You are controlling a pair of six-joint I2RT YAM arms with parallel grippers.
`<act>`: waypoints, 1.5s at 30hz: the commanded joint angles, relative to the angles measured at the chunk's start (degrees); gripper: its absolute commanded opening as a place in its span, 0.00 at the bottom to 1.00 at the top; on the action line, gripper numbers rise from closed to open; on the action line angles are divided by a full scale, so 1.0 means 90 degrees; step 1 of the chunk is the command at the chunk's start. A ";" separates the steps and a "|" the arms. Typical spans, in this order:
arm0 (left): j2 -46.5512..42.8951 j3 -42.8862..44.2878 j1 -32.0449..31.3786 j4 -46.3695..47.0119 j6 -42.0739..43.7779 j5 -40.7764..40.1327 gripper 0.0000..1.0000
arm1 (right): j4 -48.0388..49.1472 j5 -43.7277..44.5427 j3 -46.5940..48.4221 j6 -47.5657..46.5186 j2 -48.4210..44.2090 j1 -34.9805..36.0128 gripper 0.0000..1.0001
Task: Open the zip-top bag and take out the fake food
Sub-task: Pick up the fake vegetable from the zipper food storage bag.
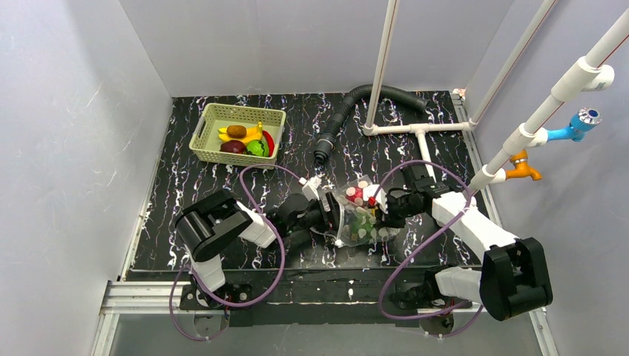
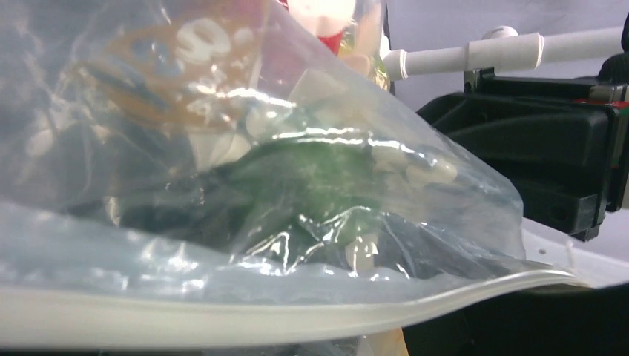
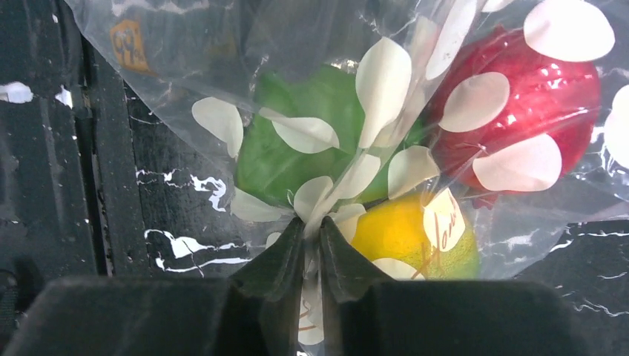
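Zip-top bag (image 3: 371,133): clear crinkled plastic, white oval spots

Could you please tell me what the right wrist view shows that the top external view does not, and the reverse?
Only the right wrist view shows the right claw pinched shut on a fold of the zip-top bag, and a yellow piece inside. Only the top external view shows the left claw at the bag's other side, the pale green basket and the black hose. Both show the bag, a green piece and a red piece inside it, and the black marbled table.
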 commanded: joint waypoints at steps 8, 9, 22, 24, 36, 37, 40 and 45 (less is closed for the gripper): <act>0.0088 0.0930 -0.0471 -0.2106 -0.1014 -0.0177 0.77 | -0.0148 0.0080 0.0346 0.0367 0.0359 0.0398 0.08; 0.0083 0.1015 -0.0507 -0.2319 -0.0993 -0.0174 0.77 | -0.0148 0.0081 0.0356 0.0397 0.0395 0.0438 0.08; -0.0298 0.1552 -0.0733 -0.3676 -0.1579 -0.0230 0.78 | 0.0121 0.0245 0.0642 0.1432 0.0824 0.0689 0.05; -0.0378 0.1536 -0.0727 -0.3405 -0.1617 -0.0145 0.80 | 0.0128 0.0140 0.0725 0.1700 0.0858 0.0693 0.05; -0.0900 0.0849 -0.0454 -0.2162 -0.1292 0.0116 0.92 | 0.0676 -0.0056 0.1028 0.3292 0.0667 0.0039 0.04; -0.0892 0.0889 -0.0454 -0.2205 -0.1257 0.0156 0.92 | 0.0642 -0.0080 0.1051 0.3293 0.0689 0.0039 0.04; -0.0933 0.0977 -0.0454 -0.2563 -0.1032 0.0136 0.93 | 0.0649 -0.0011 0.1068 0.3314 0.0698 0.0039 0.04; -0.0905 0.1166 -0.0454 -0.3186 -0.0729 0.0139 0.96 | 0.0626 -0.0056 0.1057 0.3328 0.0762 0.0039 0.04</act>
